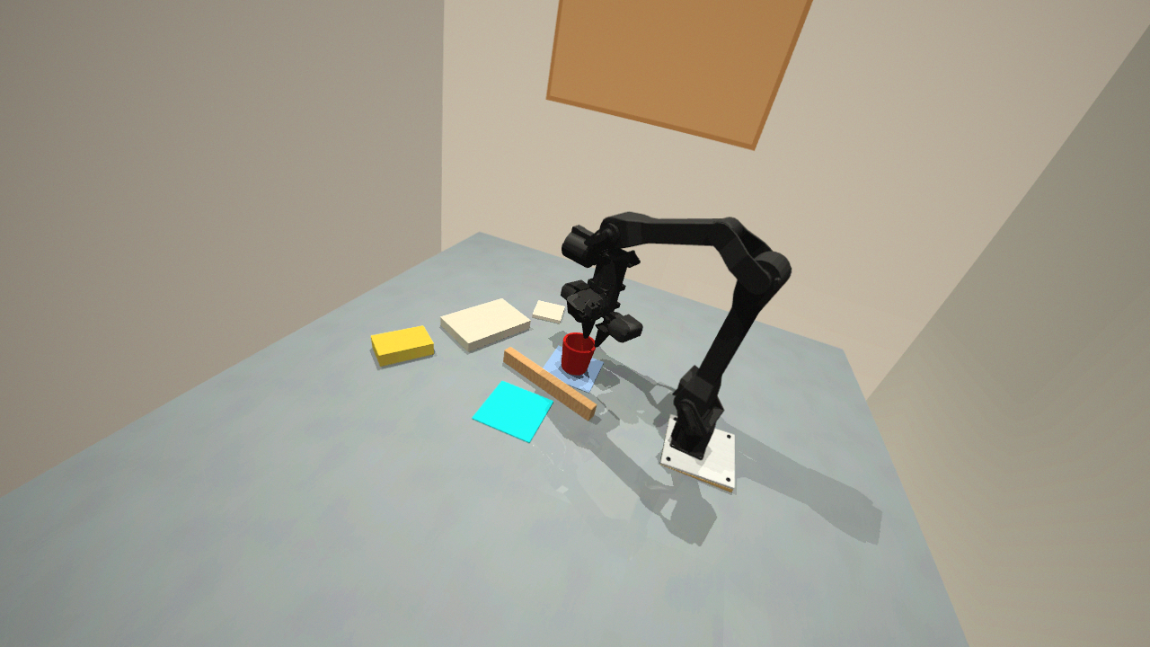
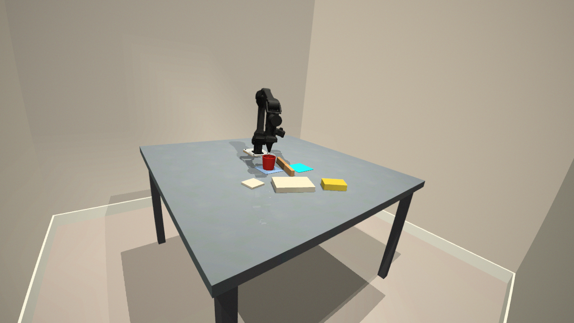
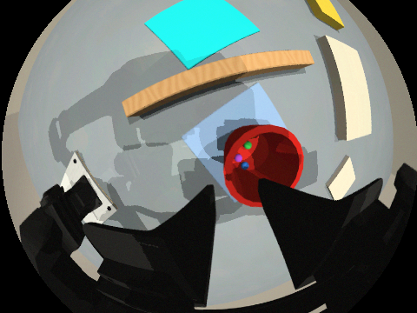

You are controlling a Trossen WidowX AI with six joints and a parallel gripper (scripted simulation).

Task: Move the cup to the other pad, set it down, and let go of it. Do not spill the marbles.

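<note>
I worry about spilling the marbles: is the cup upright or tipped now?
Upright. The cup stands on the light blue pad, its opening up; the wrist view shows marbles lying inside.

A square grey-blue table top point(image 2: 224, 224) on dark straight legs point(image 2: 155, 208) stands on a beige floor point(image 2: 80, 257) edged by a pale raised border point(image 2: 38, 257), enclosed by plain beige walls point(image 2: 421, 80), one carrying a flat orange-brown rectangular panel point(image 1: 679, 60), with soft shadows falling beneath the table.
</note>
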